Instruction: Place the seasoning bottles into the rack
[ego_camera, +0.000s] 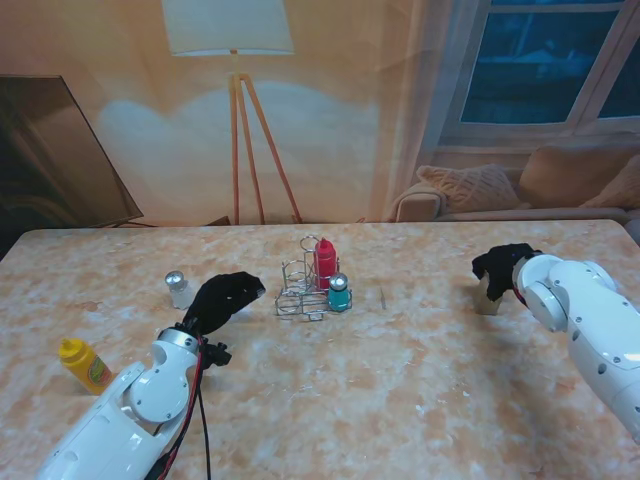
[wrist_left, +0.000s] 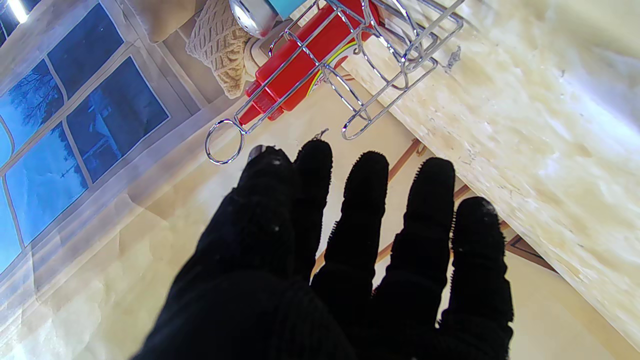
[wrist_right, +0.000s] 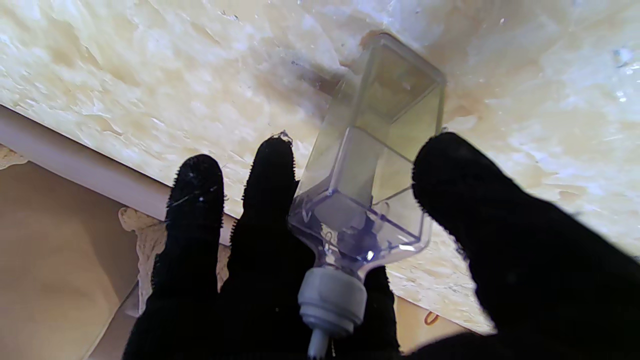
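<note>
Clear plastic is what your right hand (wrist_right: 380, 260) holds: its fingers (wrist_right: 270, 180) wrap a square seasoning bottle (wrist_right: 372, 175) standing on the tabletop (ego_camera: 420, 380), far right of the wire rack (ego_camera: 300, 290). Your left hand (ego_camera: 225, 298) is spread wide and holding nothing, just beside the rack. A red bottle (ego_camera: 326, 262) sits inside.
</note>
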